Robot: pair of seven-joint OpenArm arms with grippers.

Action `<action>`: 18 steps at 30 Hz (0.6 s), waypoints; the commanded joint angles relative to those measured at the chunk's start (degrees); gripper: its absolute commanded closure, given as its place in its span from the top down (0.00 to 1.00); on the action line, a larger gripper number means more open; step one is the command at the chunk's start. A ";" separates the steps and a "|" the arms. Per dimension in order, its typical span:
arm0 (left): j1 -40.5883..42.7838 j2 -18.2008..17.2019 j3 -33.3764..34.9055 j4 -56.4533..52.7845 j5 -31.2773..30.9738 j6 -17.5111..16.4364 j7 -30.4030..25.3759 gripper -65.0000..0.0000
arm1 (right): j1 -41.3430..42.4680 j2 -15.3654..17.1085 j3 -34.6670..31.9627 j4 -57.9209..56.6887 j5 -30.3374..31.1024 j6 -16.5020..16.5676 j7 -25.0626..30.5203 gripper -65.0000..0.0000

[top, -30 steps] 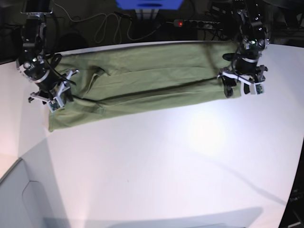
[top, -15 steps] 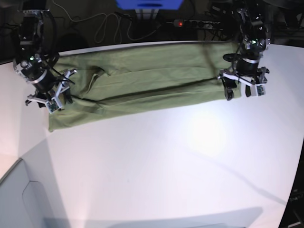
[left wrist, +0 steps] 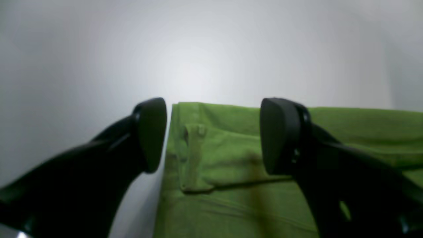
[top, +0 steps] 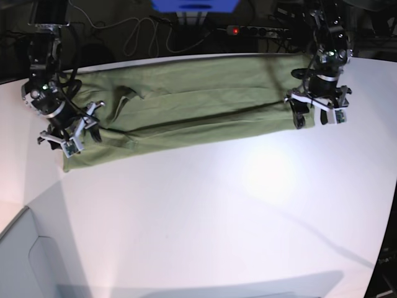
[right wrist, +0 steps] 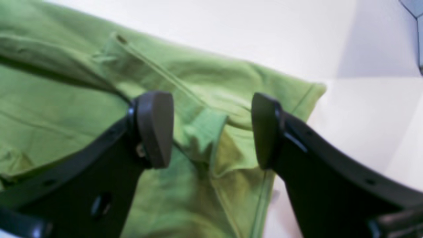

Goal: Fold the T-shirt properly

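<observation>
Base view: the plain olive-green cotton T-shirt (top: 192,108) is seen folded lengthwise into a long band on the white surface (top: 248,217).
Both the left gripper (top: 316,115) and right gripper (top: 69,138) are spread, empty, over its ends; crosswise folds are judged outstanding.

A broad white matte tabletop (top: 205,217) fills the base view from 3 through 6 to 9 o'clock. At 12 o'clock, a blue box-shaped object (top: 195,5) sits beyond its far edge. Toward 1 o'clock lies a black power strip (top: 257,30) with a red light; toward 11 o'clock, loose pale cables (top: 133,34).
</observation>
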 commanded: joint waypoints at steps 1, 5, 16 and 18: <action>-0.18 -0.36 -0.22 1.04 -0.46 -0.15 -1.41 0.66 | 0.80 0.88 0.40 0.33 0.66 0.58 1.03 0.53; -0.18 -0.36 -0.22 1.04 -0.46 -0.15 -1.41 0.66 | 0.97 0.96 0.66 -1.52 0.75 0.58 1.20 0.28; -0.18 -0.36 -0.22 1.04 -0.46 -0.15 -1.41 0.66 | -3.16 1.14 0.75 3.14 0.84 0.58 3.22 0.00; -0.18 -0.36 -0.22 1.04 -0.46 -0.15 -1.41 0.66 | -4.74 1.32 0.75 3.76 0.75 0.58 4.89 0.00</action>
